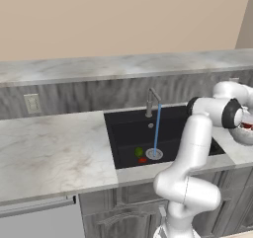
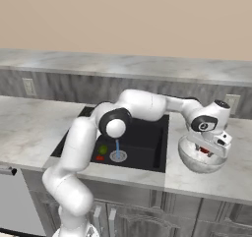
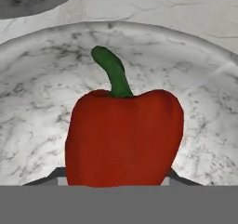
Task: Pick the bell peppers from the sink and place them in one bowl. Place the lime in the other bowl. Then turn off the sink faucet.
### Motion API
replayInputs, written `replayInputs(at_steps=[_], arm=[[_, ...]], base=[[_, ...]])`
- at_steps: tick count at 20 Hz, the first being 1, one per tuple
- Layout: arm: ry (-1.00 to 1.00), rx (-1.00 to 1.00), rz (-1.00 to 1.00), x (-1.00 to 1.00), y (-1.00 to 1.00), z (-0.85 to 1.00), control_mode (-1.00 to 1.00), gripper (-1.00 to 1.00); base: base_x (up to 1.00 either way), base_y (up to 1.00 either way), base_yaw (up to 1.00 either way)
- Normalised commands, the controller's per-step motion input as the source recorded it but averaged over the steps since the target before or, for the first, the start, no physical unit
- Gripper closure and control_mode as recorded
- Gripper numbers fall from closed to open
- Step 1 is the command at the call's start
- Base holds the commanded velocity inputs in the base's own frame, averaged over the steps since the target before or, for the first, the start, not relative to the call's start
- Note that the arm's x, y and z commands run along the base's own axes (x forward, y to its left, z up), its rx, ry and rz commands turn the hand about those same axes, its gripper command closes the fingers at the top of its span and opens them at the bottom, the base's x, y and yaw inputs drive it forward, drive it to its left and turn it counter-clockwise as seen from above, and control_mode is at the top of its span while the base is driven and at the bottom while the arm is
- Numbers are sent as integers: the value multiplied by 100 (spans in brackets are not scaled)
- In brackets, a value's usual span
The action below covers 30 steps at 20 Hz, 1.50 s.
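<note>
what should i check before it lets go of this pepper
1. Pepper held in the gripper: ok, jaws shut on it.
2. Pepper over the bowl: ok, the bowl's inside lies behind it in the hand view.
3. Pepper touching the bowl floor: cannot tell.
4. Bowl free of lime: ok, lime sits in the sink.
5. Second pepper left to fetch: ok, in the sink by the lime.
6. Faucet off: not ok, water runs.
</note>
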Motion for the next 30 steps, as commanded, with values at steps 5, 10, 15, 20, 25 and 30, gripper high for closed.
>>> replayInputs(at_steps=[5, 10, 15, 20, 25, 30], arm=[[0, 0, 0, -16, 1, 18, -100, -100], [-5, -1, 0, -56, -7, 28, -100, -100], [-13, -5, -4, -82, 5, 43, -100, -100], [-18, -12, -5, -78, 43, 76, -100, -100], [-15, -20, -10, -60, 91, 86, -100, -100], [-1, -25, -11, -40, 100, 49, -100, -100]], base=[[0, 0, 0], [0, 0, 0], [0, 0, 0], [0, 0, 0], [0, 0, 0], [0, 0, 0]])
